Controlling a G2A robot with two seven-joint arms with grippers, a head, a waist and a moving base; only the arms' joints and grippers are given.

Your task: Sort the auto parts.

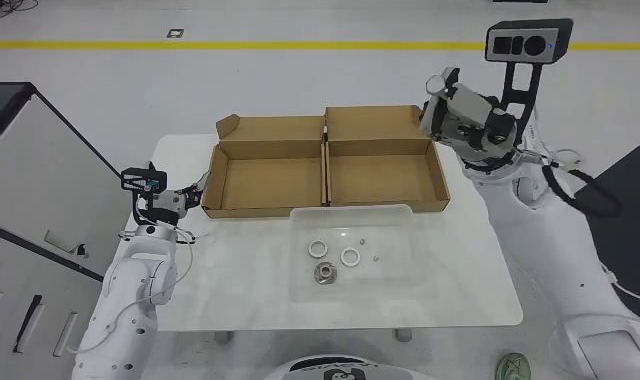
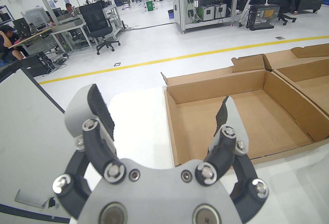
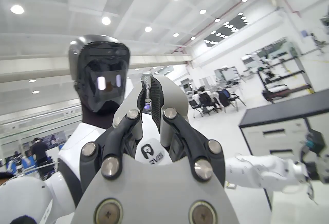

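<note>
The white table (image 1: 230,270) carries two open cardboard boxes side by side: the left box (image 1: 265,185) and the right box (image 1: 385,180). One clear tray (image 1: 395,280) sits just beside them at their 6 o'clock. In it the top view gives me two white rings (image 1: 317,248), one grey flanged metal part (image 1: 324,272) and a couple of specks too small to name. My left jaws stand wide at the table's 9 o'clock edge, just beside the left box, with the tray at their 4 o'clock. My right jaws, raised off the table's 2 o'clock corner, pinch one threaded metal rod (image 3: 147,89), plain in my right wrist view.
</note>
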